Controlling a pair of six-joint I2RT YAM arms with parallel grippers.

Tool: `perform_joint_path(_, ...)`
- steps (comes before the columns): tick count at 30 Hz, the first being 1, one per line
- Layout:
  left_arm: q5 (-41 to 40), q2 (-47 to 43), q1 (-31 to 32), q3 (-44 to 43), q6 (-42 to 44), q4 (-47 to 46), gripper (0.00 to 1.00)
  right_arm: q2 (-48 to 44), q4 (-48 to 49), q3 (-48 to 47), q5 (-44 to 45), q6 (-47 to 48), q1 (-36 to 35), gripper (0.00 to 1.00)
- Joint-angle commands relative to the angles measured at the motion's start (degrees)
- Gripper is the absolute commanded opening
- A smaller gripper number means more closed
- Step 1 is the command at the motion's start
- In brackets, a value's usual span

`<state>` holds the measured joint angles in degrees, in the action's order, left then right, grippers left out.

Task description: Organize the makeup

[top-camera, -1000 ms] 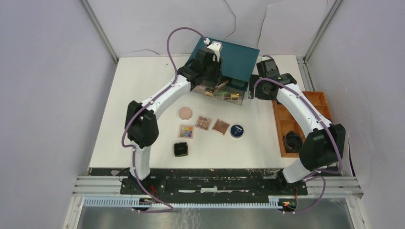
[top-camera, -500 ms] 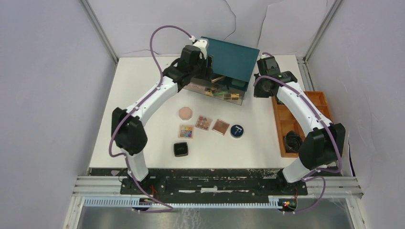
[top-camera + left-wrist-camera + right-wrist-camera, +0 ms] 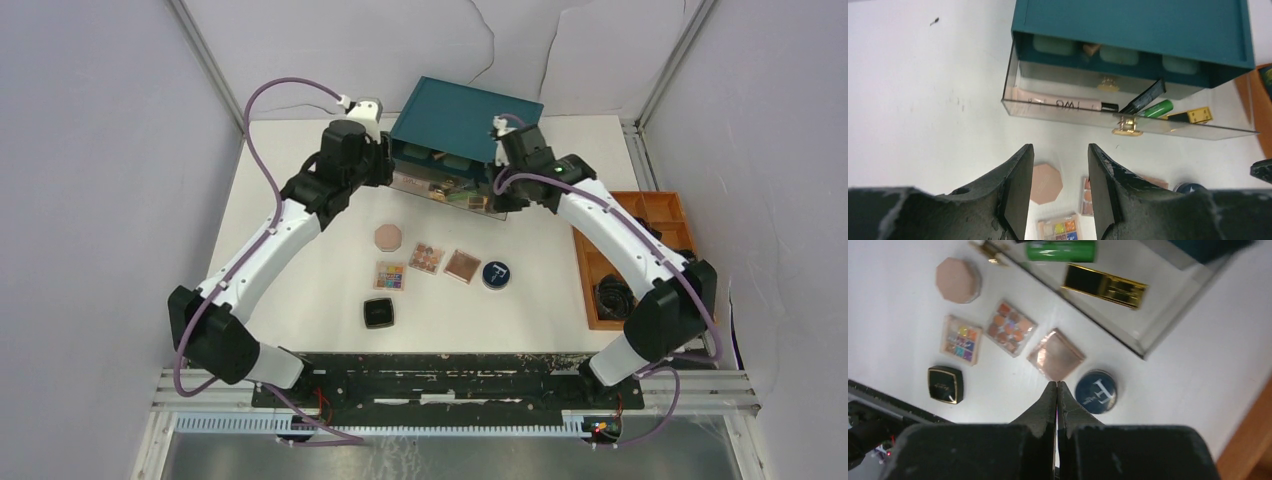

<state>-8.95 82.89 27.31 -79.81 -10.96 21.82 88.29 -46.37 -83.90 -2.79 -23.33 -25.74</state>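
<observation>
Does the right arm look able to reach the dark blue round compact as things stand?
Probably yes: the blue compact lies uncovered near the right hand, apart from the copper palette. The hand is shut, so it must open first.

White table (image 3: 540, 290) boxed in by pale grey walls (image 3: 100, 200) — metal posts (image 3: 210, 65) at the corners

The left hand (image 3: 384, 165) is at the left side of the teal box (image 3: 470, 115). The right hand (image 3: 505, 187) is at the box's right front corner, over the open clear drawer (image 3: 440, 188).

On the table (image 3: 300, 210), in front of the drawer:
- pink compact (image 3: 389, 237), octagonal;
- colour palette (image 3: 390, 276), brown palette (image 3: 426, 258), copper palette (image 3: 462, 266) and blue compact (image 3: 496, 274), lying in a loose row;
- black compact (image 3: 378, 313), nearest the arm bases and apart from the row.

The orange tray (image 3: 581, 262) at the right holds a black cable (image 3: 612, 297).
</observation>
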Motion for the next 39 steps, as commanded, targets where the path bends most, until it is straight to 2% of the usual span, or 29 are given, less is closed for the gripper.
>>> perform_joint_path(1, -1.7, -3.9, -1.0, 3.2, -1.8, -1.5, 0.51, 4.7, 3.1, -5.9, -1.4, -1.2, -6.0, 0.01)
perform_joint_path(13, -1.5, -11.4, -1.4, 9.6, -4.2, 0.6, 0.51, 18.9, 5.0, -16.1, 1.0, -2.0, -6.9, 0.01)
perform_joint_path(22, -0.5, -14.5, -1.4, 12.3, -4.2, 2.4, 0.51, 27.1, 1.9, -28.8, 12.9, 0.0, -6.6, 0.01)
perform_joint_path(31, 1.0, -16.8, -1.4, 16.4, -4.4, 1.3, 0.51, 32.7, 1.5, -35.1, 24.4, 4.8, -6.3, 0.01)
perform_joint_path(39, 1.9, -16.6, -1.4, 18.0, -4.2, 0.4, 0.51, 36.0, 3.2, -37.9, 28.3, 7.2, -6.2, 0.01)
